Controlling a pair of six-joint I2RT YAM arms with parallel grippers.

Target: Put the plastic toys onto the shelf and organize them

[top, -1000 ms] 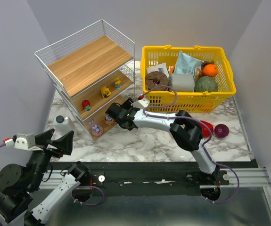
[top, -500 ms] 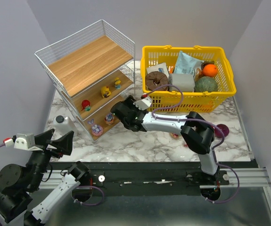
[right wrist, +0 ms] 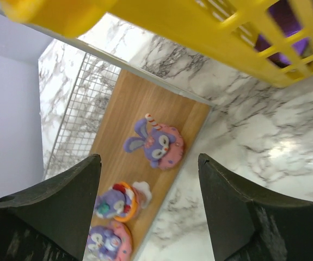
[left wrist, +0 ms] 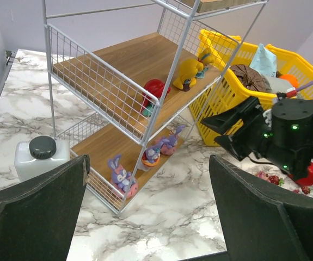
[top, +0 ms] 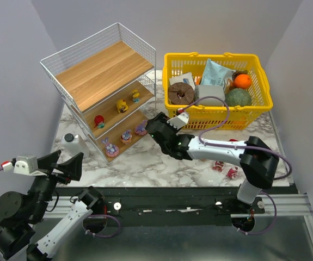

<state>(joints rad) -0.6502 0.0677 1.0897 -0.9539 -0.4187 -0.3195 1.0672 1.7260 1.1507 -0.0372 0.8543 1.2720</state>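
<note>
The shelf [top: 99, 70] stands at the back left. Its middle board holds a small red toy [top: 99, 120] and two yellow duck toys [top: 122, 105]. Its bottom board holds three purple/pink toys [top: 126, 136], which the right wrist view shows side by side [right wrist: 159, 144]. My right gripper [top: 159, 129] is open and empty, just right of the bottom board's end [right wrist: 153, 217]. Two pink/red toys [top: 225, 169] lie on the marble near the front right. My left gripper [top: 63, 166] is open and empty, high at the front left [left wrist: 148, 217].
A yellow basket [top: 216, 117] of groceries stands at the back right, close behind my right arm. A white bottle with a black cap [top: 72, 142] stands left of the shelf's foot. A red pepper [left wrist: 308, 176] lies behind my right arm in the left wrist view.
My right gripper has drawn back to the right from the shelf's bottom board. A third purple/pink toy now lies there. The arm swung right, uncovering two pink/red toys on the marble.
</note>
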